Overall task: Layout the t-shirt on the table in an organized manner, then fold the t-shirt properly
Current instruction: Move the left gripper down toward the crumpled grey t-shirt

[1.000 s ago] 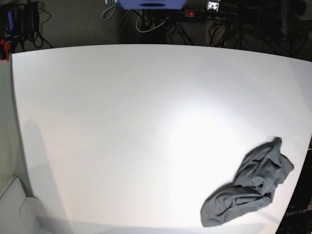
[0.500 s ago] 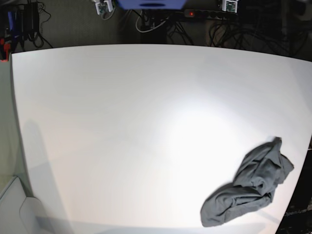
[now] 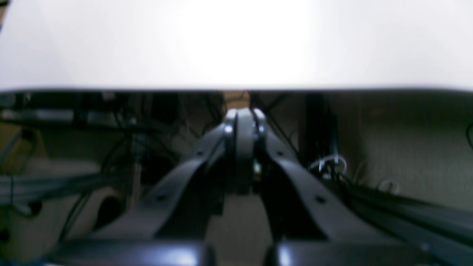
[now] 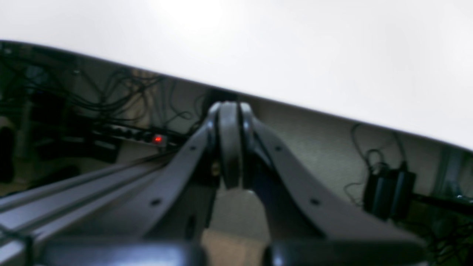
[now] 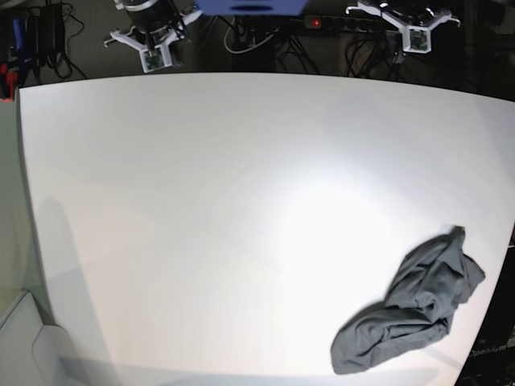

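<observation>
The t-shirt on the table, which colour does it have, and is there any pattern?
The t-shirt is plain dark grey, with no visible pattern. It shows best in the base view.

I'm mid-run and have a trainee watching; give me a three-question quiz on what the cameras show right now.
1. True or false: the crumpled dark grey cotton t-shirt is spread flat at the centre of the large white table.
2. Multiple choice: the left gripper is A) shut on the t-shirt, B) shut and holding nothing, C) wide open.
3. Fill in: in the base view, the right gripper sits beyond the table's ____ edge.

Key
1. False: it lies bunched near the near-right corner.
2. B: the jaws are together, off the table's edge, with no cloth between them.
3. Far; it is at the top left, short of the tabletop.
</observation>
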Controlling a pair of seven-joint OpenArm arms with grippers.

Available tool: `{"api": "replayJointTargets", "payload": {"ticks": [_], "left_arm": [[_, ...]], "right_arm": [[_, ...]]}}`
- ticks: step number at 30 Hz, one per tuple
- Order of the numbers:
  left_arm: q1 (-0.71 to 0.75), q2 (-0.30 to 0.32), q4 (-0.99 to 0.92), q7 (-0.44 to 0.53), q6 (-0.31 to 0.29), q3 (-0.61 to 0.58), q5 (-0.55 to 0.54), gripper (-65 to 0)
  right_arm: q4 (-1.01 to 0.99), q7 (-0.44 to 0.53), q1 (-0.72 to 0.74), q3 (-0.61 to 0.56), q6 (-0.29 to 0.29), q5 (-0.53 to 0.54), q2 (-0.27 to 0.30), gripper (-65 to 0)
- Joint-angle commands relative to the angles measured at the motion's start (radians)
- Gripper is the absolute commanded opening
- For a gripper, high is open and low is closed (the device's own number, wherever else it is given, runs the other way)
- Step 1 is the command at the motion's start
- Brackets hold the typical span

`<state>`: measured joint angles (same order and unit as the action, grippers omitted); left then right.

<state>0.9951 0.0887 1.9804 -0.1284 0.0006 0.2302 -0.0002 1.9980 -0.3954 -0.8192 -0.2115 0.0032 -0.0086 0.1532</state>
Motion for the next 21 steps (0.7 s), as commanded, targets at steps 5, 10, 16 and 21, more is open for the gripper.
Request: {"api": "replayJointTargets", "payload": {"ticks": [5, 10, 16, 21], "left_arm": [[-0.034, 0.000, 0.027, 0.022, 0.006, 0.096, -0.001, -64.5], [-0.084, 0.000, 0.044, 0.022, 0.006, 0.140, -0.001, -63.6], [-0.190, -0.020, 0.044, 0.022, 0.009, 0.171, -0.002, -40.1], [-0.299, -0.025, 0.038, 0.020, 0.003, 0.196, -0.001, -40.4]], "right_arm": [[0.019, 0.023, 0.042, 0.005, 0.002, 0.002, 0.018, -65.0], [0.022, 0.023, 0.082, 0.010, 0.002, 0.002, 0.024, -65.0], [0.020, 0.022, 0.171, 0.013, 0.002, 0.002, 0.024, -65.0], [0.019, -0.026, 0.272, 0.011, 0.002, 0.002, 0.023, -65.0]]}}
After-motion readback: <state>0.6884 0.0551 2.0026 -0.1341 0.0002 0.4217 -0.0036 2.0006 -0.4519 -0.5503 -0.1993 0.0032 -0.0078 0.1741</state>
